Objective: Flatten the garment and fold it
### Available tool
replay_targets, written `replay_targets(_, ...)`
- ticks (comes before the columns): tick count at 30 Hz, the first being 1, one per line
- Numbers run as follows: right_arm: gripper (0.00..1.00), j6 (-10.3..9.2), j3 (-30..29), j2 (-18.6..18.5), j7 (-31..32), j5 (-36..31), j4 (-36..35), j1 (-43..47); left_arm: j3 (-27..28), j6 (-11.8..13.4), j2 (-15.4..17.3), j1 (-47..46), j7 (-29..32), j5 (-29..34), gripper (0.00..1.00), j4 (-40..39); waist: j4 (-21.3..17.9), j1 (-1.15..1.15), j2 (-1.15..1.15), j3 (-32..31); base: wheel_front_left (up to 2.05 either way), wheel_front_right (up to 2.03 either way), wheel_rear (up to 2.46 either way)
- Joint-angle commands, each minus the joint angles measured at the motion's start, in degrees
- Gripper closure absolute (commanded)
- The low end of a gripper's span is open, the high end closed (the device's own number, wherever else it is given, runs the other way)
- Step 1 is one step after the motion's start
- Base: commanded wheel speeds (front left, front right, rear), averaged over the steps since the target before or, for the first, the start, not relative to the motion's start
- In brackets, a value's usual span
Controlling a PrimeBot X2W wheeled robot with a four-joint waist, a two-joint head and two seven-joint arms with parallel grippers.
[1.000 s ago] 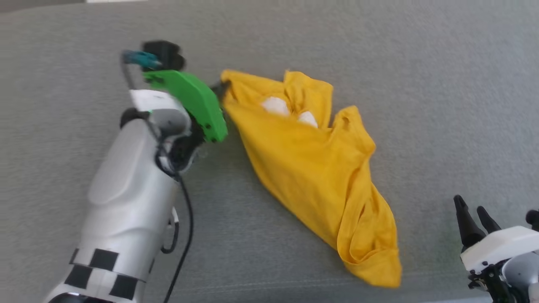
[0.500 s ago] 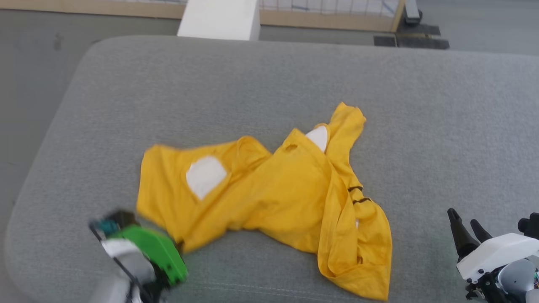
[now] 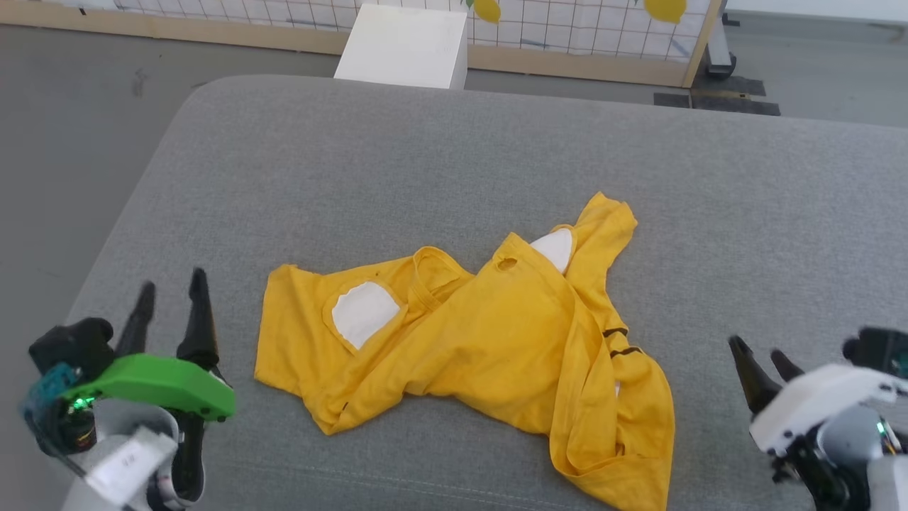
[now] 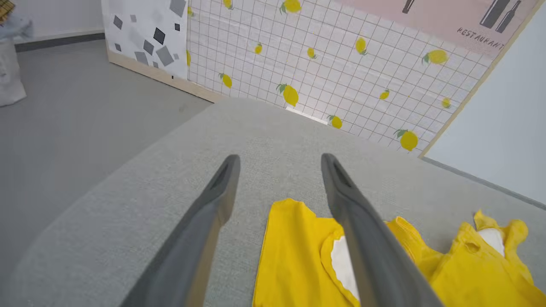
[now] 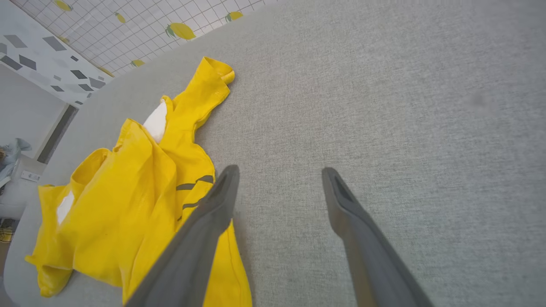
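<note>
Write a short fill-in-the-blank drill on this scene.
The garment is mostly ____ in colour.
It lies crumpled on a ____ cushion.
The left gripper, beside the garment, is ____.
The right gripper is open and holds ____.
Missing words: yellow; grey; open; nothing.

**Three cameras, one cushion**

Head view: from high up, facing forward and down over the grey cushion point(image 3: 454, 156), far enough back to take in the whole yellow shirt point(image 3: 482, 348), the floor point(image 3: 71, 106) and the foot of the lemon-print screen point(image 3: 567, 28) behind. Left wrist view: low and close, aimed along the left gripper point(image 4: 279, 157), past one end of the shirt, toward that screen. Right wrist view: close, tilted down along the right gripper point(image 5: 279, 169), shirt to its left. Shared by all three: shirt, cushion, screen.
</note>
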Motion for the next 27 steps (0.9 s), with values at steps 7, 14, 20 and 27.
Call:
replay_targets(7, 0.0, -0.05, 6.5, 0.0, 7.6, -7.8, 2.8, -12.3, 0.1, -1.2, -2.1, 2.2, -8.7, 8.2, 0.0, -1.9, 1.3, 0.0, 0.0, 4.2, 0.0, 0.0, 0.0)
replay_targets(14, 0.0, -0.05, 11.9, 0.0, 14.2, -16.5, 13.0, -25.1, 3.1, -5.0, -6.0, 0.9, -8.8, 11.6, 0.0, -3.5, 4.0, 0.0, 0.0, 9.7, 0.0, 0.0, 0.0)
replay_targets(20, 0.0, -0.05, 13.8, 0.0, 14.7, -19.3, 22.0, -29.7, 5.5, -7.9, -8.5, -1.3, -8.8, 13.3, 0.0, -2.0, 5.5, 0.0, 0.0, 12.3, 0.0, 0.0, 0.0)
replay_targets(27, 0.0, -0.05, 19.1, 0.0, 12.0, -18.1, 28.5, -30.4, 7.9, -9.8, -10.6, -2.1, -8.8, 15.2, 0.0, -0.6, 5.4, 0.0, 0.0, 12.7, 0.0, 0.0, 0.0)
